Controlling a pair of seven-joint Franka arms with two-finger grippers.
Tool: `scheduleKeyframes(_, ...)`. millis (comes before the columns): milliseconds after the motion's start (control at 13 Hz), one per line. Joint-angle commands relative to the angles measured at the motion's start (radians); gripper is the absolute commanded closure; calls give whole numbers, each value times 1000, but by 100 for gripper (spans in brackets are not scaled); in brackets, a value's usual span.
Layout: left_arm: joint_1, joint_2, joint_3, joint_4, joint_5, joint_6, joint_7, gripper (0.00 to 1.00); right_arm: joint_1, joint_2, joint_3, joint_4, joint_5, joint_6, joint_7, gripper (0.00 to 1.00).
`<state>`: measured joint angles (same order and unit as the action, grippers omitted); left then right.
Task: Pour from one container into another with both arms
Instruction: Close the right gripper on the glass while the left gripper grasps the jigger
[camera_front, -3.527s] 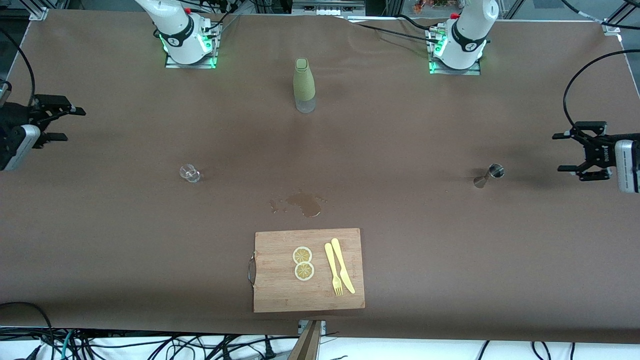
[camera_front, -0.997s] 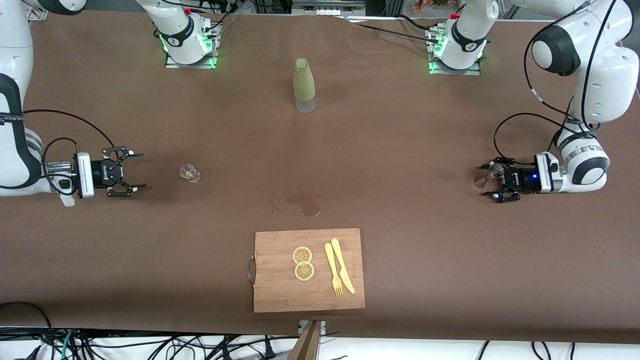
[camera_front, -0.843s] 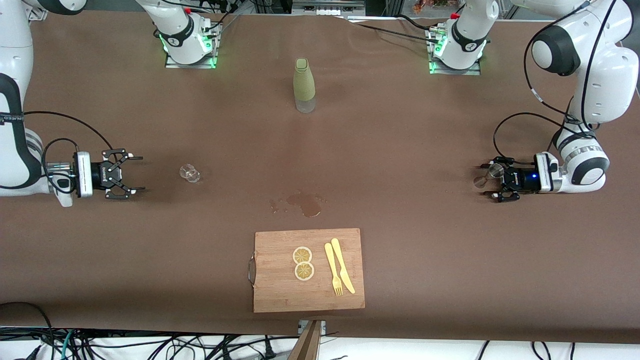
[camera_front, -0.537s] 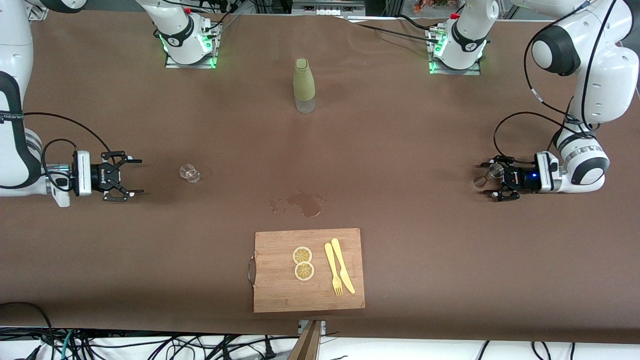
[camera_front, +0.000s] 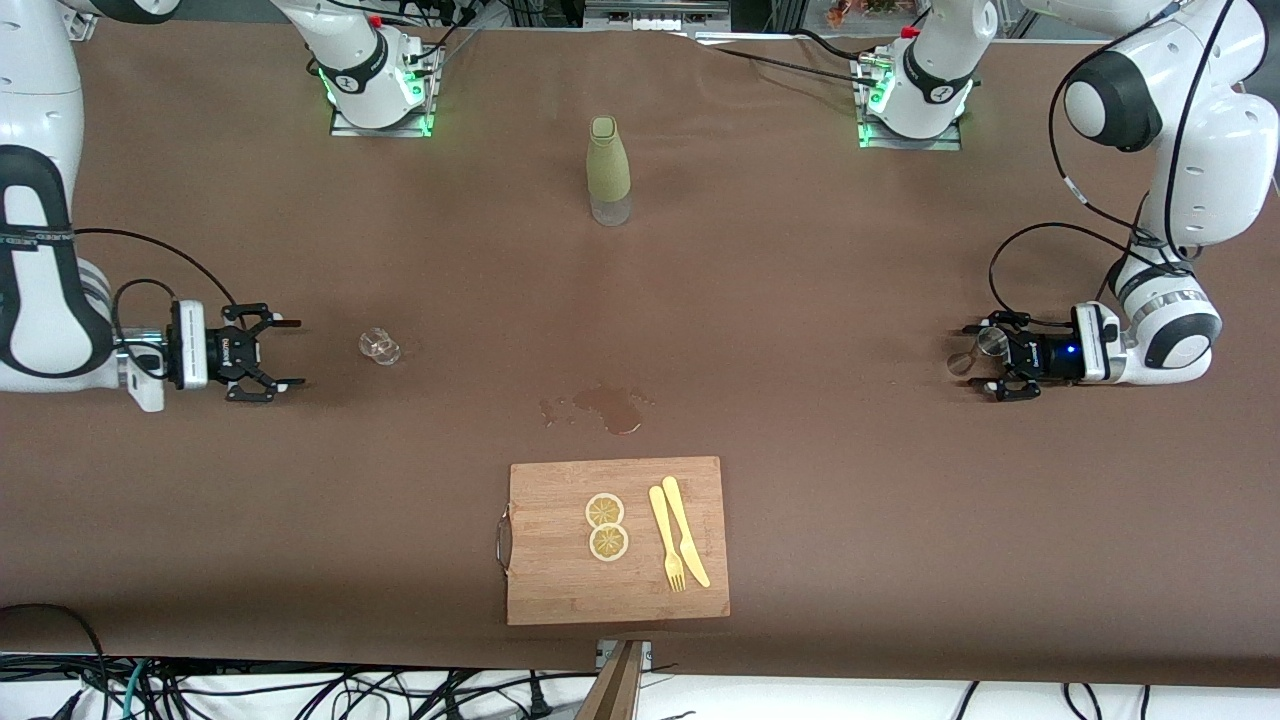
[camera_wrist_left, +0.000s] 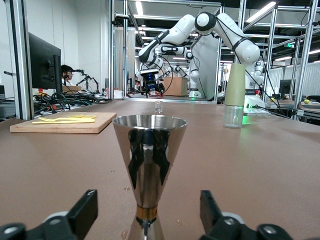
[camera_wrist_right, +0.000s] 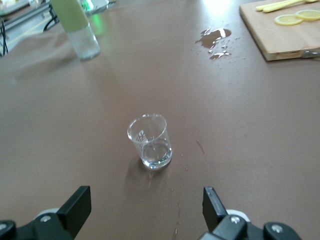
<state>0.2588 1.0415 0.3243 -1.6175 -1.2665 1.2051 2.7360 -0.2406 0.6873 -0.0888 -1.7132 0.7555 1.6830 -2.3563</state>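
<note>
A brown cloth (camera_front: 800, 300) is covering the table, a darker brown wet patch (camera_front: 608, 408) showing on it. Yellow lemon slices (camera_front: 606, 526), a yellow fork (camera_front: 666, 538) and knife (camera_front: 685, 530) are lying on the tan wooden board (camera_front: 560, 560). The bottle (camera_front: 608, 170) is wearing an olive-green sleeve over clear glass, and the metal measuring cup (camera_wrist_left: 149, 170) is shining silver.

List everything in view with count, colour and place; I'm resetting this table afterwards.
Jigger: one, steel, toward the left arm's end.
Glass: one, clear, toward the right arm's end.
Bottle: one, green sleeve, mid-table, farthest from the camera.
Spill: one, brown, between bottle and board.
Cutting board: one, wooden, nearest the camera.
Lemon slices: two, yellow, on the board.
Fork, knife: yellow, on the board.
Left gripper: black, fingers astride the jigger.
Right gripper: black, open, short of the glass.
</note>
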Motion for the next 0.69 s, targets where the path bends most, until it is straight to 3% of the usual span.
scheduleKeyframes(0,-1,-1,9,-7,-11,-13,100,24,3,-43,6,-101,-12,38,-89,1)
scheduleKeyframes(153,-1,-1,9,-5,-5,-13,100,33,1,-34,7,-132,5,38,-129,1)
scheduleKeyframes(613,-1,-1,30,-5,-5,-19,100,35,-13,26,9,-167,234,29,-281,1)
